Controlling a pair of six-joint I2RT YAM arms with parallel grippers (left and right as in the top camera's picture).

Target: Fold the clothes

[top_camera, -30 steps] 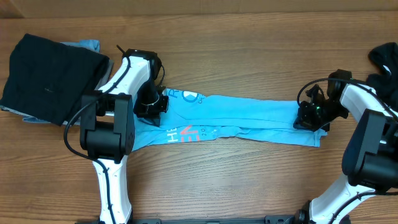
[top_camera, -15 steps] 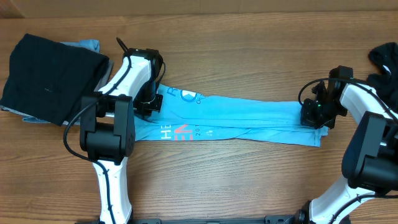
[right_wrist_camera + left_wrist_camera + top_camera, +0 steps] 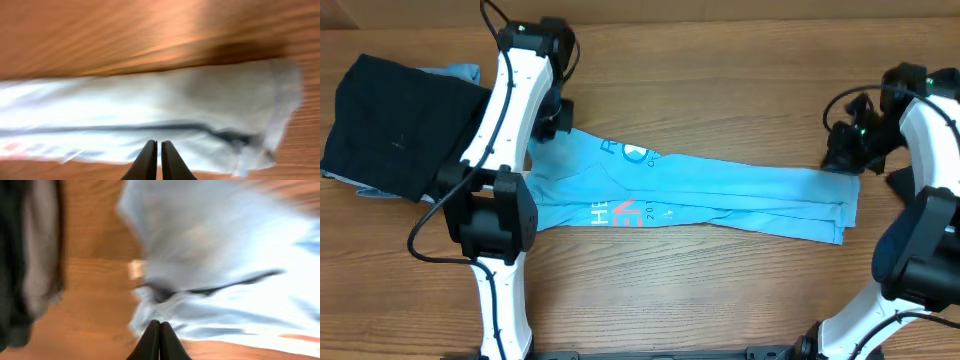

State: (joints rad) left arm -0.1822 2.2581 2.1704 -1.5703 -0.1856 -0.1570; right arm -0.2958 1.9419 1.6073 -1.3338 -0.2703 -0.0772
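Note:
The light blue T-shirt lies flat on the table, folded into a long band, with its white print and red-and-white lettering near the left end. My left gripper hovers above the shirt's top-left corner, shut and empty; in the left wrist view its jaws hang over the shirt's edge. My right gripper is above the shirt's right end, shut and empty; in the right wrist view its jaws hang over the shirt.
A folded black garment lies on lighter ones at the far left, and shows in the left wrist view. More black clothes lie at the right edge. The table is bare wood.
Both grippers have lifted off the shirt and moved toward the back of the table. The shirt has shifted a little to the right, and its left end has spread.

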